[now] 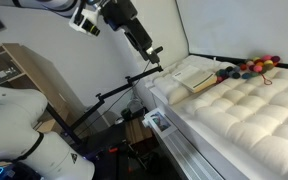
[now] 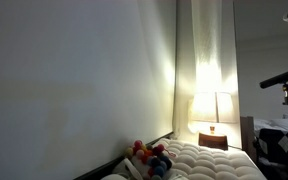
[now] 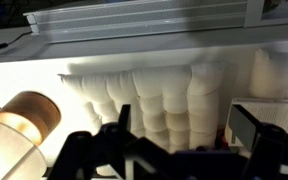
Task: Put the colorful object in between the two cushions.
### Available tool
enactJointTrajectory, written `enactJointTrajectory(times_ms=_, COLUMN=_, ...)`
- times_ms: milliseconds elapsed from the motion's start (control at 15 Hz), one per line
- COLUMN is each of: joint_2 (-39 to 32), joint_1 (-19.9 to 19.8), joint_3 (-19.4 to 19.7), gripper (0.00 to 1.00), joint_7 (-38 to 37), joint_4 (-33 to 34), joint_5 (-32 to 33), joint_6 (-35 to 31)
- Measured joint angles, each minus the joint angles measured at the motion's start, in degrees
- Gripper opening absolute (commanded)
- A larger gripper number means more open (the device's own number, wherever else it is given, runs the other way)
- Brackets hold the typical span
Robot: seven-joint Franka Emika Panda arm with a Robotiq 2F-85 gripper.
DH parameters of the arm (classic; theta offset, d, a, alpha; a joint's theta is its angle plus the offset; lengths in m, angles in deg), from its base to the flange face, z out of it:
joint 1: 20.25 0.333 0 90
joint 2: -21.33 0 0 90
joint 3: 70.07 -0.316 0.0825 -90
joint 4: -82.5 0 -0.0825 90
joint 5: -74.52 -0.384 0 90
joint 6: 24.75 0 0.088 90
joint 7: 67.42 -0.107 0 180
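Note:
The colorful bead string (image 1: pixel 249 68) lies bunched at the far end of the bed, by the wall. It also shows in an exterior view (image 2: pixel 150 159). The large tufted cushion (image 1: pixel 246 112) fills the near part of the bed and shows in the wrist view (image 3: pixel 164 92). A thick white book (image 1: pixel 196 76) lies beside it, next to the beads. My gripper (image 1: pixel 154 52) hangs above the bed's edge near the book, apart from the beads. In the wrist view its fingers (image 3: pixel 187 126) are spread wide with nothing between them.
A lit table lamp (image 2: pixel 212 108) stands by the bed and shows in the wrist view (image 3: pixel 22 122). A black tripod stand (image 1: pixel 114 95) and a wooden cabinet (image 1: pixel 19 70) stand beside the bed. A white wall (image 2: pixel 74 80) runs along the bed.

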Motion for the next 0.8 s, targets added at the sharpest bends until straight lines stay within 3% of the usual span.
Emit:
enactJointTrajectory(times_ms=400, joint_2=-11.28, joint_1=-0.01, joint_3=0.76, gripper=1.00, joint_7=-0.04, joint_4=12.15, joint_5=-2.58, joint_6=-2.42)
enactJointTrajectory(times_ms=800, joint_2=-24.46, joint_1=-0.33, joint_3=1.89, gripper=1.00, joint_7=-1.00, joint_4=27.38, joint_5=-4.31, joint_6=5.17)
